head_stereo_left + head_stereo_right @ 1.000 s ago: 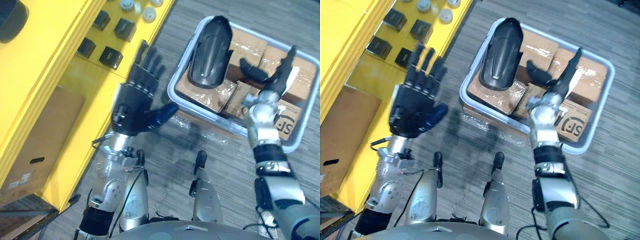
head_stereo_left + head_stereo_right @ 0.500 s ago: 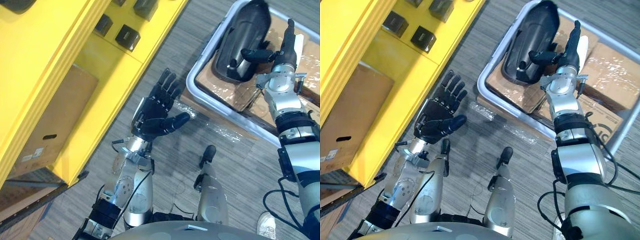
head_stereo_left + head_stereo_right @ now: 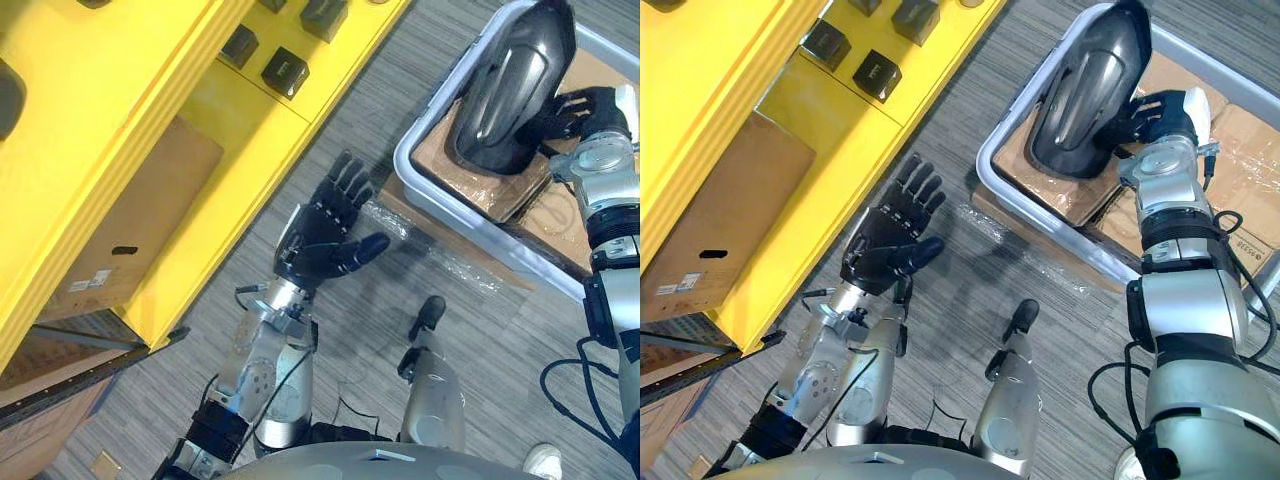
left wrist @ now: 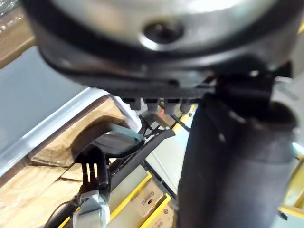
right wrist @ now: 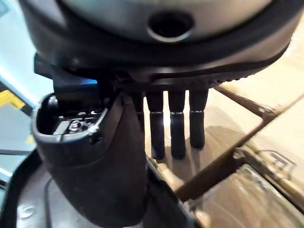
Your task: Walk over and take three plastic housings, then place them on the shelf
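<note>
I see the black plastic housing (image 3: 505,85) lying in the grey bin (image 3: 408,165) at the upper right of the frame, on top of cardboard boxes (image 3: 480,195). My right hand (image 3: 585,108) is at the housing's right edge. Its fingers are half bent, closing towards the shell, and its thumb is against the shell, not yet closed round it. My left hand (image 3: 322,228) hangs open, fingers spread, over the floor at mid-frame, beside the yellow shelf (image 3: 120,120).
</note>
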Controlling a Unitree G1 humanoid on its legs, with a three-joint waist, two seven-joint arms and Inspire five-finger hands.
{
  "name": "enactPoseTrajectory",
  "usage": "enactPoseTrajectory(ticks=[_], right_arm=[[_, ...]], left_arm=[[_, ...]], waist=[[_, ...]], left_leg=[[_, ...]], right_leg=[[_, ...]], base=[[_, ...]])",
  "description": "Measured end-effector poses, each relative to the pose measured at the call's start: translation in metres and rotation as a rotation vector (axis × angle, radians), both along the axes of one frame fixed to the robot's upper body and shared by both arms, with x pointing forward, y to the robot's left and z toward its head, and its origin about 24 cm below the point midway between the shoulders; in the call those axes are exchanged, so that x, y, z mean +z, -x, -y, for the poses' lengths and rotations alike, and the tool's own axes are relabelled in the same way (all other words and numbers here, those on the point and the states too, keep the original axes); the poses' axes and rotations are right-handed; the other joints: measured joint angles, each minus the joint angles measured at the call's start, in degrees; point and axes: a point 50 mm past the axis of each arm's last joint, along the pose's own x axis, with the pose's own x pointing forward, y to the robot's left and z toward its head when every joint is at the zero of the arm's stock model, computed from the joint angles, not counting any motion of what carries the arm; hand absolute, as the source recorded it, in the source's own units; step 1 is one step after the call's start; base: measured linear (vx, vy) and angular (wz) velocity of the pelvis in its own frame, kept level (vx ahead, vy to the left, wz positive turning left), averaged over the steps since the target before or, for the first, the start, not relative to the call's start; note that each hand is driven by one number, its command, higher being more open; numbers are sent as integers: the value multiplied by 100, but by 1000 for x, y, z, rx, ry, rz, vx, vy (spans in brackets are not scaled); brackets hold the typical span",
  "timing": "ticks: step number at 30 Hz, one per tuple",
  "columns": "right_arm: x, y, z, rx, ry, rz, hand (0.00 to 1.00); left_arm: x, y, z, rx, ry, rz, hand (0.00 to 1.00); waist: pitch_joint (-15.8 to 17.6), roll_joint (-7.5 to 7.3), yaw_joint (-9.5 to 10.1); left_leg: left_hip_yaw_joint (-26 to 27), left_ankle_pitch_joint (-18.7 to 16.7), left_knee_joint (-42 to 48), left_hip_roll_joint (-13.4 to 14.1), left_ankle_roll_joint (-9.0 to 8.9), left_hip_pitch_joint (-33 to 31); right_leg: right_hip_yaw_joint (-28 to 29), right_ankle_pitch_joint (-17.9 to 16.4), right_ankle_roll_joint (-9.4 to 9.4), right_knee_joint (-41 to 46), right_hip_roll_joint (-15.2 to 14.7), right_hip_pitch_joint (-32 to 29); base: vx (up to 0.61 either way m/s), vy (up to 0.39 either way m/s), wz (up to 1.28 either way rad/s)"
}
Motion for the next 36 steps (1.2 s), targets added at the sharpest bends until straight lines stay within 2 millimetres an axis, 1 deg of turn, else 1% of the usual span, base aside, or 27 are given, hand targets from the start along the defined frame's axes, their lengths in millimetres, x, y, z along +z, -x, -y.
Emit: enactPoseTrajectory(ticks=[2, 5, 6, 8, 9, 10, 11, 12, 13, 14, 15, 17, 18, 19, 20, 21, 22, 24, 26, 28, 29, 30, 32, 34, 35, 36], right_arm=[[-11, 2, 1, -19, -12, -37, 0], [-7, 3, 3, -56, 18, -22, 0], [-13, 6, 8, -110, 21, -46, 0], [-22, 11, 11, -172, 67, -74, 0], [-26, 12, 11, -202, 82, -71, 0], [-28, 14, 12, -232, 102, -57, 0], [-24, 13, 9, -252, 125, -19, 0], [-20, 13, 8, -258, 138, 9, 0], [-6, 10, 2, -253, 173, 93, 0], [6, 9, -3, -236, 223, 162, 0], [24, 8, -10, -200, 299, 263, 0], [45, 10, -25, -127, 398, 399, 0], [50, 11, -31, -95, 437, 442, 0], [48, 14, -37, -56, 483, 473, 0], [46, 15, -39, -37, 508, 479, 0], [37, 19, -45, 10, 556, 486, 0], [34, 20, -48, 26, 570, 488, 0], [20, 22, -62, 96, 603, 491, 0], [11, 23, -71, 149, 609, 491, 0], [-6, 26, -85, 221, 616, 481, 0], [-16, 29, -94, 262, 616, 477, 0], [-21, 30, -98, 279, 616, 473, 0], [-39, 36, -117, 360, 591, 469, 0], [-49, 42, -125, 401, 576, 473, 0], [-54, 46, -128, 424, 566, 469, 0], [-56, 48, -129, 431, 560, 467, 0]], left_arm=[[0, 1, -1, 2, -1, -1, 100], [0, 1, -4, 9, -6, -2, 100], [2, 2, -5, 8, -7, 8, 100], [6, 7, -7, 7, -4, 26, 100], [8, 10, -9, 7, -2, 37, 100], [11, 12, -10, 7, -5, 50, 100], [14, 13, -13, 16, -13, 67, 100], [15, 12, -14, 19, -18, 71, 100], [17, 12, -15, 32, -27, 71, 100], [18, 10, -16, 39, -32, 65, 100], [19, 8, -16, 48, -38, 56, 100], [20, 5, -18, 56, -69, 45, 100], [19, 4, -18, 54, -96, 35, 100], [15, 3, -16, 40, -131, 2, 100], [13, 3, -14, 31, -150, -20, 100], [7, 3, -11, 0, -184, -79, 100], [5, 2, -9, -12, -194, -99, 100], [2, -2, -1, -71, -233, -171, 100], [1, -6, 5, -108, -239, -210, 100], [-3, -12, 15, -122, -218, -293, 100], [-5, -18, 18, -87, -214, -331, 100], [-7, -21, 19, -69, -209, -353, 100], [-14, -32, 16, 28, -198, -433, 100], [-16, -38, 13, 87, -197, -455, 100], [-15, -41, 13, 120, -189, -461, 100], [-14, -42, 12, 133, -183, -462, 100]], waist=[[-3, 6, -4], [-7, 10, -3], [-7, 11, 4], [-7, 10, -19], [-6, 9, -40], [-6, 9, -100], [-5, 8, -190], [-6, 8, -226], [-6, 9, -322], [-12, 12, -345], [-25, 13, -416], [-99, -10, -489], [-165, -23, -502], [-358, -62, -498], [-470, -74, -494], [-676, -128, -500], [-714, -153, -507], [-916, -291, -592], [-985, -363, -639], [-1163, -451, -657], [-1205, -495, -676], [-1222, -512, -697], [-1391, -582, -798], [-1438, -637, -827], [-1488, -675, -871], [-1507, -694, -893]], left_leg=[[9, 98, -181, 2, 0, 115], [25, 210, -407, 2, -4, 319], [21, 279, -527, 3, -4, 436], [25, 331, -662, 2, -6, 566], [35, 348, -713, 0, -6, 620], [39, 379, -781, 1, -4, 701], [52, 405, -853, 3, -8, 800], [71, 412, -881, 4, -7, 852], [117, 417, -938, 10, -4, 974], [168, 419, -968, 16, -5, 1060], [202, 415, -1007, 37, -10, 1141], [250, 429, -1125, 111, -37, 1250], [271, 433, -1162, 153, -48, 1309], [290, 432, -1190, 205, -80, 1326], [295, 428, -1219, 228, -87, 1337], [309, 418, -1289, 273, -110, 1449], [318, 406, -1288, 287, -126, 1503], [349, 369, -1287, 290, -150, 1604], [377, 353, -1287, 292, -146, 1683], [443, 315, -1287, 293, -159, 1742], [485, 301, -1287, 298, -162, 1843], [497, 291, -1287, 300, -160, 1890], [570, 258, -1289, 307, -160, 1992], [658, 222, -1290, 324, -167, 2078], [665, 222, -1290, 331, -168, 2081], [669, 222, -1290, 335, -169, 2085]], right_leg=[[-7, -9, -13, 0, -2, 34], [-11, -8, 2, 1, -6, 131], [-40, -19, 3, 0, -8, 204], [-54, -24, 6, 0, -16, 283], [-51, -28, 12, 0, -19, 307], [-54, -30, 15, -5, -19, 362], [-50, -30, 16, -9, -19, 421], [-42, -30, 16, -21, -18, 462], [-5, -31, 18, -37, -14, 526], [23, -21, 33, -94, -3, 590], [39, 12, 81, -218, 34, 686], [45, 47, 94, -388, 131, 781], [47, 65, 90, -466, 181, 845], [47, 68, 86, -528, 241, 864], [44, 77, 76, -550, 271, 874], [24, 82, 69, -626, 323, 980], [23, 77, 65, -630, 335, 1035], [3, 77, 65, -735, 350, 1189], [8, 77, 64, -736, 350, 1252], [46, 75, 65, -736, 350, 1263], [77, 75, 66, -737, 352, 1330], [86, 73, 67, -737, 354, 1370], [120, 53, 57, -740, 354, 1407], [189, 50, 60, -741, 368, 1439], [190, 41, 67, -741, 374, 1434], [193, 41, 67, -742, 378, 1435]], base=[[-5, -19, 1], [5, -6, 1], [14, -16, 7], [9, -6, 3], [0, 0, 0], [0, 0, 0], [0, 0, 0], [-11, -3, -9], [-12, 0, -16], [-20, -10, -21], [-15, -17, -18], [-2, -34, -16], [26, -47, -16], [40, -42, -9], [116, -56, -6], [126, -41, -3], [138, -36, -2], [68, -15, 0], [29, -8, -5], [3, -7, -15], [0, -7, -14], [-30, -13, -15], [-50, -15, -17], [-57, -18, -18], [-55, -18, -11], [-40, -17, -5]])
